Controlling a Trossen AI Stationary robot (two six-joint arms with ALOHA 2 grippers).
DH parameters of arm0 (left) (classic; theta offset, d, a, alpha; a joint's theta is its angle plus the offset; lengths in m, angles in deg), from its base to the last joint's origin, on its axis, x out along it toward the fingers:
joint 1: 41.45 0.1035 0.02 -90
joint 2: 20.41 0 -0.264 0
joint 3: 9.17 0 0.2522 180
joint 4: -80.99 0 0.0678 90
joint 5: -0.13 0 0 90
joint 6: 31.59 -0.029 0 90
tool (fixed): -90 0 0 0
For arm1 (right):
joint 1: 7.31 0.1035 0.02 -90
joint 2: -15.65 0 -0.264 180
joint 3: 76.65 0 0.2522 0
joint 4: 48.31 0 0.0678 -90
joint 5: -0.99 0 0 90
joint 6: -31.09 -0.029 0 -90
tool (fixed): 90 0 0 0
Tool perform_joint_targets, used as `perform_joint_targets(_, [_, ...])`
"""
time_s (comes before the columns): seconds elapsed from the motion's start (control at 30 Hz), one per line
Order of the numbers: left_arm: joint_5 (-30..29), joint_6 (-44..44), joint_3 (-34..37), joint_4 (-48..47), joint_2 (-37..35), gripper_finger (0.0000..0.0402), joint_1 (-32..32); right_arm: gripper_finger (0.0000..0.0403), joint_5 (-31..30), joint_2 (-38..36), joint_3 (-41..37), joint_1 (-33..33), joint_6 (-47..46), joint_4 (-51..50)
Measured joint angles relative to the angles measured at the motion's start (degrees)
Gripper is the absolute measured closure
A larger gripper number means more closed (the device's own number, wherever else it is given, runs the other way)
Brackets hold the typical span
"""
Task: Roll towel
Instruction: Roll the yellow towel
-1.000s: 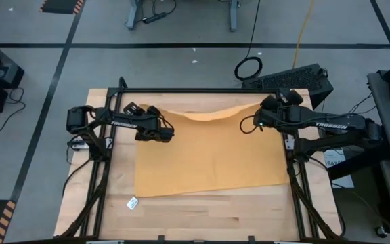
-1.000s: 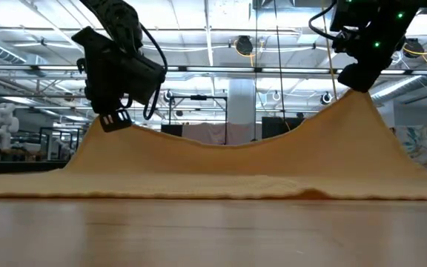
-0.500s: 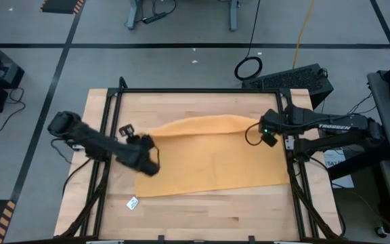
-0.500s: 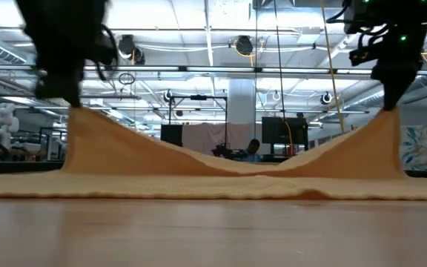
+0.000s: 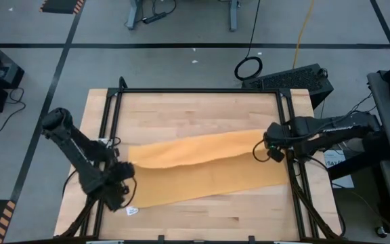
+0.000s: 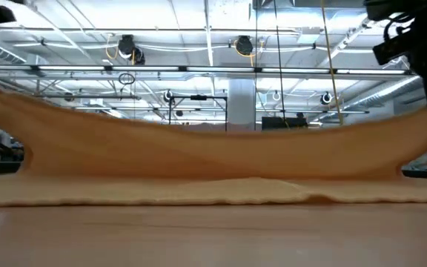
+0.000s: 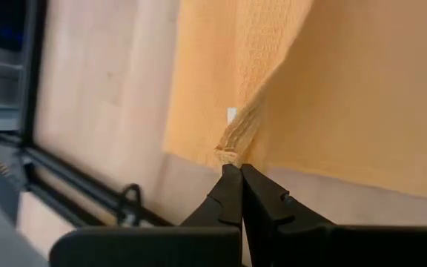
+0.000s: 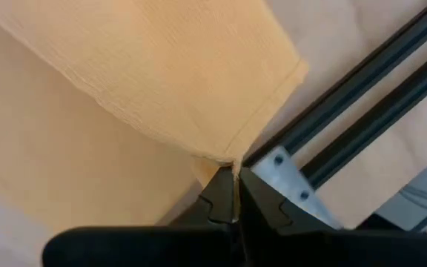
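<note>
Evidently both tools — left tool (image 7: 233, 172) and right tool (image 8: 235, 180) — are clamped shut on corners of the mustard-yellow rectangular cloth towel (image 5: 202, 169), lifting its far edge clear of the wooden table (image 5: 195, 112) to fold it over before rolling.

wooden table (image 5: 195, 108), white tag (image 5: 132, 211), keyboard (image 5: 296, 78)

towel (image 5: 202, 169) across table (image 5: 195, 108), left claw (image 5: 122, 192) and right claw (image 5: 271, 144) at its ends

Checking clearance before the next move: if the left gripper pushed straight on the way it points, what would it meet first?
The towel itself: the left gripper is shut on its corner, and the cloth spreads directly ahead. Beyond that lies the wooden tabletop, though depth is unclear.
</note>
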Motion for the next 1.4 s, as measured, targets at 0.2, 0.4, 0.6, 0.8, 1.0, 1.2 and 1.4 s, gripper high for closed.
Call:
perform_joint_targets(0.2, [-0.18, 5.93, 0.00, 4.74, 0.02, 0.0400, -7.00, 0.0403, 1.91, 0.22, -0.02, 7.19, -6.96, 0.67])
perform_joint_targets(0.4, [-0.11, 8.92, 0.00, 7.95, 0.75, 0.0400, -11.69, 0.0403, 5.01, 2.35, -0.02, 14.87, -13.09, 1.10])
perform_joint_targets(0.6, [-1.87, 8.52, 0.00, 15.67, 0.96, 0.0400, -14.57, 0.0403, 9.11, 3.96, -0.04, 21.16, -15.88, 0.02])
perform_joint_targets(0.8, [0.57, 11.69, 0.00, 16.56, 1.19, 0.0400, -15.90, 0.0403, 10.95, 6.54, -0.04, 26.37, -20.98, 3.14])
perform_joint_targets(1.0, [0.82, 11.53, 0.00, 22.15, 1.20, 0.0400, -16.54, 0.0403, 13.65, 11.20, -0.04, 30.99, -21.14, 3.60])
perform_joint_targets(1.2, [0.90, 11.49, 0.00, 26.13, 2.68, 0.0400, -16.65, 0.0403, 14.95, 14.51, -0.04, 34.40, -20.57, 4.89])
perform_joint_targets(1.4, [1.83, 11.47, 0.00, 26.13, 4.11, 0.0400, -16.76, 0.0403, 15.99, 16.44, -0.05, 36.40, -20.50, 5.71])
